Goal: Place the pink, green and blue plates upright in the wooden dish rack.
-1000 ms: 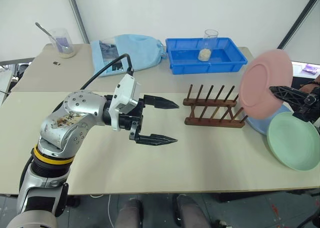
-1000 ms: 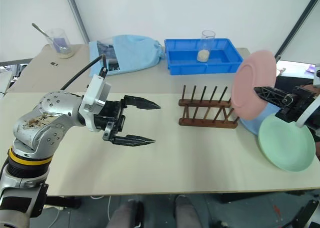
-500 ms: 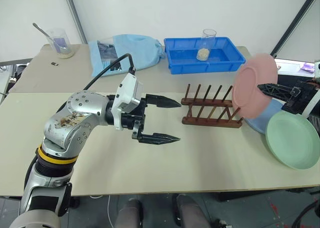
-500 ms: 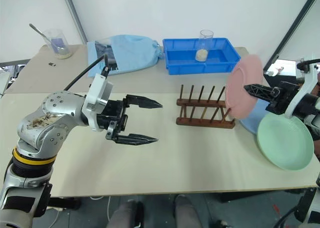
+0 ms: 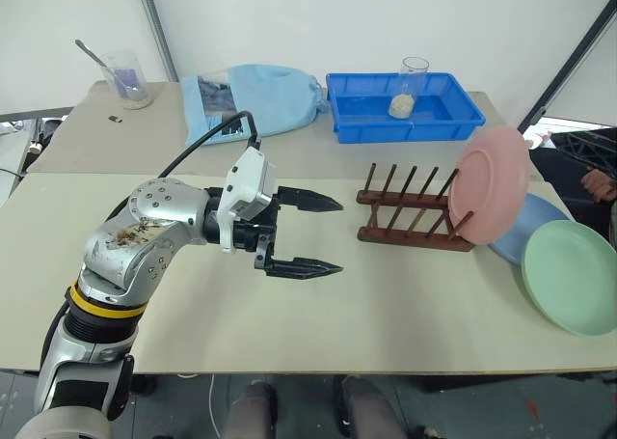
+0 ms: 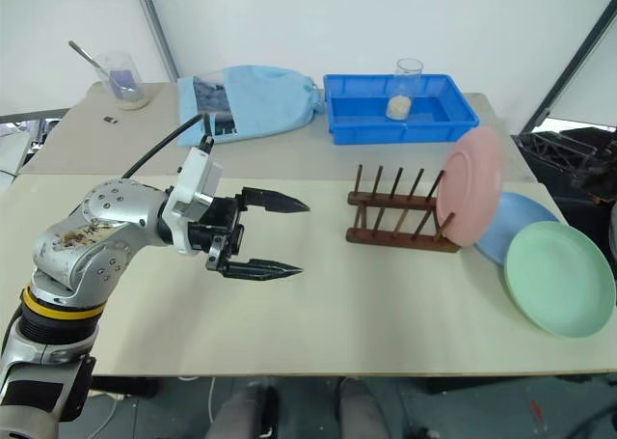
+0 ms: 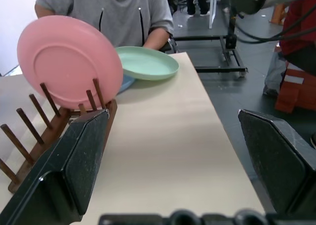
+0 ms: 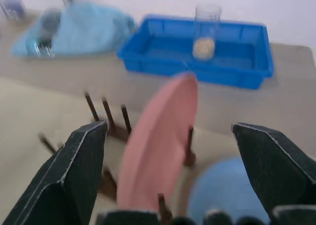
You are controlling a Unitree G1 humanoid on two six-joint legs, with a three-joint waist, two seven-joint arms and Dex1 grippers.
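While the pink plate [image 5: 490,197] stands tilted in the wooden dish rack's [image 5: 413,210] end slot at 3 o'clock, the blue plate [image 5: 525,229] and green plate [image 5: 575,276] lie flat beyond it. Fingers wide apart, the left gripper [image 5: 323,234] hovers at the rack's 9 o'clock. Seen from its wrist, the right gripper [image 8: 170,178], also spread wide, frames the pink plate, and the left wrist view adds a seated person [image 7: 118,10].

Bright, even light falls from overhead; shadows on the table [image 5: 405,294] are soft. Head views are sharp; the right wrist view is blurred.
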